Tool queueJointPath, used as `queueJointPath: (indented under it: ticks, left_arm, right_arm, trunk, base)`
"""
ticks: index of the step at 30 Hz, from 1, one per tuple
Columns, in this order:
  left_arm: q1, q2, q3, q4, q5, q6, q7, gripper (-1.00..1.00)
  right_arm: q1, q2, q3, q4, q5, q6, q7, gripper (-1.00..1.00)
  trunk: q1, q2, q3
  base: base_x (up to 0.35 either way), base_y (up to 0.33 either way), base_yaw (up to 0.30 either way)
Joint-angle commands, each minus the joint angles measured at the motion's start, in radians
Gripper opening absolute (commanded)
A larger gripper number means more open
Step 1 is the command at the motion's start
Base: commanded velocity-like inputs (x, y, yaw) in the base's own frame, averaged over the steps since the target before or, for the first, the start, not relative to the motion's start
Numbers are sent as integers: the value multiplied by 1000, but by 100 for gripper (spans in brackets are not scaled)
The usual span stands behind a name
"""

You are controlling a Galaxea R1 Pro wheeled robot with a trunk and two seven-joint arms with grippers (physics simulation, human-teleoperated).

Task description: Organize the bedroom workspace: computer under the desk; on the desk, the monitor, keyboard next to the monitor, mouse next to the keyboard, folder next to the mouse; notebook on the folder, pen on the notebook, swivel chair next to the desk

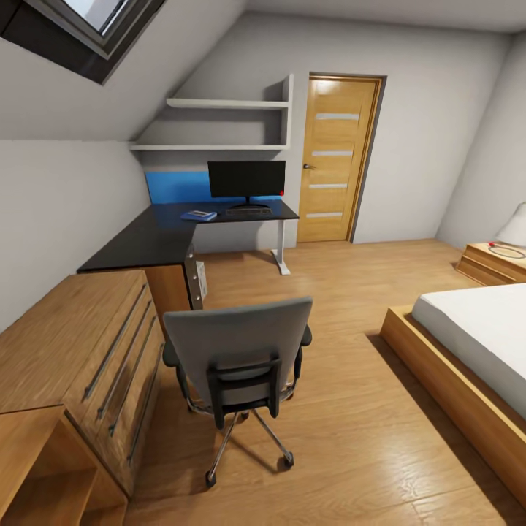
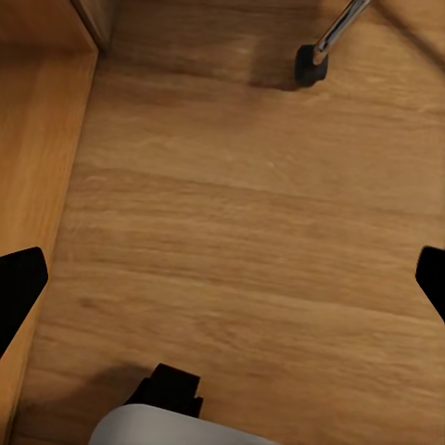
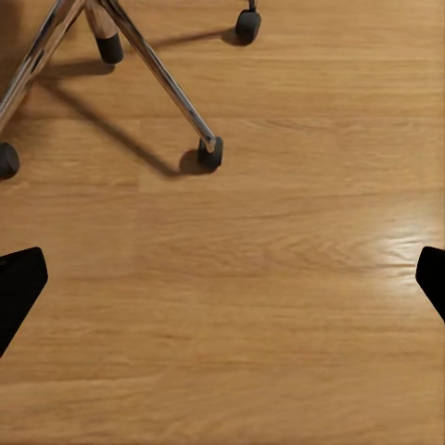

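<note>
Ahead, swivel chair (image 1: 237,358) base near both end effectors (image 2: 222,278) (image 3: 222,283), fingers apart, empty.

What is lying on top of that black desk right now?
On the desk stand the monitor, a dark keyboard in front of its stand, and a flat blue item beside it. Whether a mouse is there is too small to tell.

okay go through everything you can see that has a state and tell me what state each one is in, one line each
Monitor: upright on the desk, screen dark.
Keyboard: flat on the desk, in front of the monitor.
Folder: flat on the desk, left of the keyboard.
Chair: upright, apart from the desk, its back toward the camera.
Door: closed.
Cabinet drawers: closed.
Left gripper: open, empty.
Right gripper: open, empty.
</note>
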Motion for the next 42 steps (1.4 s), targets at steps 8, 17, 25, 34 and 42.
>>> queueJointPath:
  ticks: [8, 17, 25, 34, 42]
  left_arm:
    - [0, 0, -9, -1, 1, 1, 9, 100]
    - [0, 0, -9, -1, 2, 19, 10, 100]
    - [0, 0, -8, -1, 3, 40, 10, 100]
    - [0, 0, -6, -1, 2, 36, 11, 100]
    - [0, 1, -5, -1, 3, 34, 12, 100]
  right_arm:
    - [0, 0, 9, 0, -4, -1, -6, 100]
    - [0, -1, 9, 0, -3, -4, -5, 100]
    - [0, -1, 13, 1, -2, -6, -5, 100]
    - [0, -2, 12, 0, -2, -7, -5, 100]
    - [0, -1, 12, 0, -1, -9, -6, 100]
  trunk:
    - [31, -57, -26]
    - [65, -120, -54]
    - [96, -176, -79]
    - [130, -239, -108]
    - [161, -295, -133]
  base:
    - [0, 0, 0]
    - [0, 0, 0]
    - [0, 0, 0]
    - [0, 0, 0]
    - [0, 0, 0]
